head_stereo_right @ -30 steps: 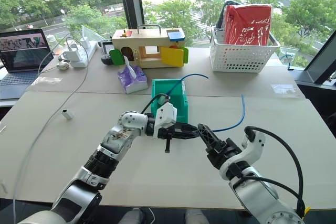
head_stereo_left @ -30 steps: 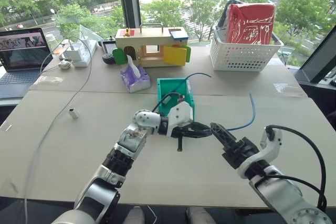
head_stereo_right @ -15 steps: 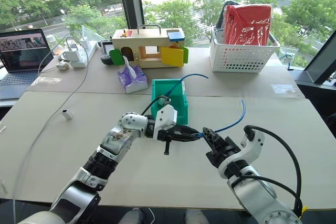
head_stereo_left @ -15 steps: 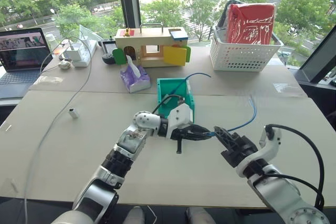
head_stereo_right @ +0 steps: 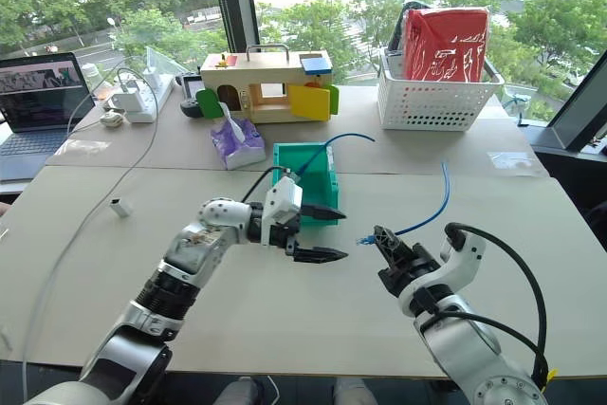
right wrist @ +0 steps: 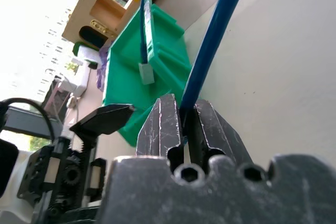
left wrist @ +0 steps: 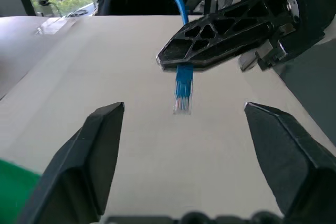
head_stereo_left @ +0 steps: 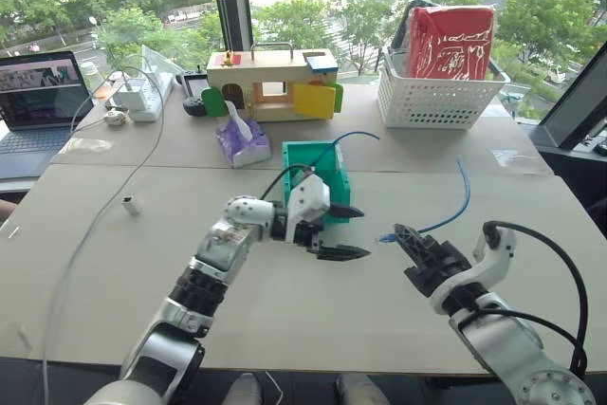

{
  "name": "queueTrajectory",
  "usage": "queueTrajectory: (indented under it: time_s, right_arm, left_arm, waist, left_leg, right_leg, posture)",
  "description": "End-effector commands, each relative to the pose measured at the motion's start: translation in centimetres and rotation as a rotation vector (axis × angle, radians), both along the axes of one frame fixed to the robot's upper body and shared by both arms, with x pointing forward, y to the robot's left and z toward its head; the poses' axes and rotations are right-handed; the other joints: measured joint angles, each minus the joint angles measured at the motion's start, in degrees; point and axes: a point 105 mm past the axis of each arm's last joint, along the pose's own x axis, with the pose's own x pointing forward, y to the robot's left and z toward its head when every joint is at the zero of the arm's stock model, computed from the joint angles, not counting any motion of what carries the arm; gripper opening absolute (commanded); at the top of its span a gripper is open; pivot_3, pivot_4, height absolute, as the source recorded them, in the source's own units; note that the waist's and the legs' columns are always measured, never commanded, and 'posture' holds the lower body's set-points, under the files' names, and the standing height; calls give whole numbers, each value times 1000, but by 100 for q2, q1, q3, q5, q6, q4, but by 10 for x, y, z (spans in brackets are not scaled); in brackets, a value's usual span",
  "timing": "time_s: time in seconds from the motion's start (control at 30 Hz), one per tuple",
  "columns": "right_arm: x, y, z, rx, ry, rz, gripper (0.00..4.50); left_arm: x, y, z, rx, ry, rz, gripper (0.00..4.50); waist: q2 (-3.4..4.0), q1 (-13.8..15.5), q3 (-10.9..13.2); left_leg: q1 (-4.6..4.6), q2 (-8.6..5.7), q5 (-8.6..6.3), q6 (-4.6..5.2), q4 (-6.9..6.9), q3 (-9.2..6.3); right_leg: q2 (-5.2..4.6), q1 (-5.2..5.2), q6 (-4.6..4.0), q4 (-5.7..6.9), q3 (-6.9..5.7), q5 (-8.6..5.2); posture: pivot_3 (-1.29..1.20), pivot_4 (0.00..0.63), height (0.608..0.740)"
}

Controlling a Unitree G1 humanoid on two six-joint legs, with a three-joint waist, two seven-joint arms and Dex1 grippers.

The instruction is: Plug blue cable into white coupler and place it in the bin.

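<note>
Right gripper (head_stereo_left: pixel 402 235) fingers clamp the thin, floppy bright-blue cable (head_stereo_left: pixel 461 198) just behind its clear plug, above the bench (head_stereo_left: pixel 313 310). Grip there, plug's brittle. Left gripper (head_stereo_left: pixel 349 231) fingers wide, empty.

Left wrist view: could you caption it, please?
Right gripper pinching the blue cable, plug end facing the open left gripper.

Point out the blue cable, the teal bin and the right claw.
blue cable (head_stereo_left: pixel 462 198), left eye view, on the curved stretch above the table.
bin (head_stereo_left: pixel 334 182), left eye view, on its right wall.
right claw (head_stereo_left: pixel 402 235), left eye view, at the fingertips shut on the cable near its plug.
</note>
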Motion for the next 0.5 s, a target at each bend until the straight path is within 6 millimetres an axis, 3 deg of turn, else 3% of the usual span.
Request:
queueTrajectory:
  time_s: [0.03, 0.07, 0.13, 0.23, 0.27, 0.33, 0.5]
  right_arm:
    - [5, -9, 17, 13, -92, -57, 0]
    - [6, -8, 17, 10, -93, -54, 0]
    - [9, -1, 13, 20, -83, -26, 0]
    - [12, 6, 9, 29, -72, 11, 0]
    - [13, 8, 9, 33, -70, 19, 0]
    - [15, 14, 8, 38, -68, 54, 0]
    - [20, 19, 8, 40, -70, 92, 0]
  left_arm:
    - [24, 37, 35, -92, -70, 177, 4472]
    - [30, 46, 40, -116, -76, 227, 4472]
    - [64, 97, 61, -189, -143, 548, 4472]
    - [86, 158, 76, -242, -202, 864, 4472]
    - [88, 170, 79, -257, -211, 921, 4472]
    - [93, 215, 74, -268, -223, 1146, 4472]
    - [85, 272, 52, -261, -204, 1442, 4472]
  waist:
    - [0, 17, 0]
    - [0, 21, 0]
    - [0, 25, 0]
    - [-1, -7, 1]
    - [0, -14, 1]
    - [0, 4, 0]
    - [0, 38, 1]
  left_leg:
    - [0, 0, 0, 0, -1, 0]
    - [-1, 0, 0, 0, -2, 0]
    - [-6, -1, 0, 0, -1, 0]
    - [-5, 0, 0, 0, -1, -2]
    - [-4, 1, 0, 0, -5, -1]
    - [-2, 1, 0, 0, -9, -1]
    - [-6, 0, 0, 0, -9, -1]
  right_leg:
    - [0, 0, 1, 0, -1, -1]
    - [0, 0, 1, -1, -1, -1]
    - [-3, -1, -1, -3, -1, 0]
    - [-1, -5, -5, 0, -3, 3]
    - [-1, -7, -5, 0, -2, 2]
    - [-2, -7, -7, 0, -2, 4]
    - [-5, -7, -10, 0, -4, 6]
  posture:
    - [0, 150, 740]
    - [0, 150, 740]
    - [0, 150, 740]
    - [0, 150, 740]
    - [0, 150, 740]
    - [0, 150, 740]
    - [0, 150, 740]
